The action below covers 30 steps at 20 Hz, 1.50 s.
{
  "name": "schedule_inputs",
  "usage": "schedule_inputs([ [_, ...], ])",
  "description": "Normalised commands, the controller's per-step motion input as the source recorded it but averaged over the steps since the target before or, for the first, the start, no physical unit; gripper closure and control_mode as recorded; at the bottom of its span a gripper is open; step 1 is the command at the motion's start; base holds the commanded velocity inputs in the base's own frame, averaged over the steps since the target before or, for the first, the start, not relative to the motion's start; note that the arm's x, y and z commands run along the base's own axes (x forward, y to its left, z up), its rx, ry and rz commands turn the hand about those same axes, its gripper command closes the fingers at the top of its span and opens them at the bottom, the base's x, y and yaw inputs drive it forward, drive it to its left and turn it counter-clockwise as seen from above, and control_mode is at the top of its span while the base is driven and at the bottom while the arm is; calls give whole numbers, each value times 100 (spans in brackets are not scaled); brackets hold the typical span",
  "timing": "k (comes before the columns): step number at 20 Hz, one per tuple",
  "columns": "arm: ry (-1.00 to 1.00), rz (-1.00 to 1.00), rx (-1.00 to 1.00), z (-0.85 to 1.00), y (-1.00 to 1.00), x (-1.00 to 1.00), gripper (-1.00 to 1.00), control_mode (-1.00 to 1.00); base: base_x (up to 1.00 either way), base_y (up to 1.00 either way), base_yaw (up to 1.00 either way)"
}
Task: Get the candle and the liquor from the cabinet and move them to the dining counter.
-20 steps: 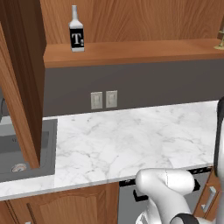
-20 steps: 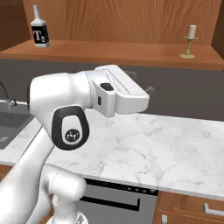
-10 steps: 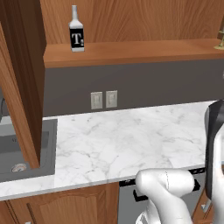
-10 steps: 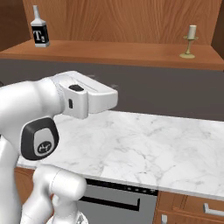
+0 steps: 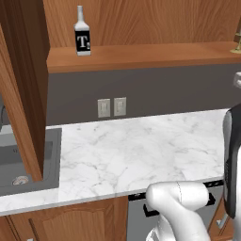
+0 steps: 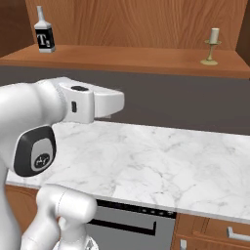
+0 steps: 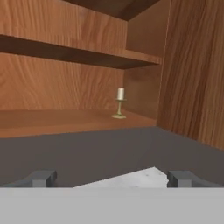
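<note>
Pale cream pillar candle on olive-gold round base [image 7: 120, 103]: one, upright, on reddish-brown wooden cabinet shelf [image 7: 65, 117], frame centre of hand view, above and ahead of claw [image 7: 113, 178]. Long axis vertical. Claw spread wide, empty, well apart from candle. Square-bodied liquor bottle, black label [image 6: 44, 31]: one, upright, upper left of right base view, same shelf, well apart from candle. White marble countertop [image 6: 161, 166] below.

The cabinet [image 6: 127, 58] shelf bears the liquor [image 6: 44, 36] and the candle [image 6: 212, 45], well apart.
</note>
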Motion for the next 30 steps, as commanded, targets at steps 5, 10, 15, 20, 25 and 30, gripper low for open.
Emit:
schedule_inputs([
  [5,7,0,0,7,-14,5,-100,-100,0,0,0],
  [10,7,0,0,5,-14,24,-100,-100,0,0,0],
  [15,0,1,1,0,-1,54,-100,-100,0,0,0],
  [20,0,3,4,6,-1,51,-100,-100,0,0,0],
  [25,0,1,6,12,-23,26,-100,-100,0,0,0],
  [30,-1,0,4,13,-40,0,-100,-100,0,0,0],
])
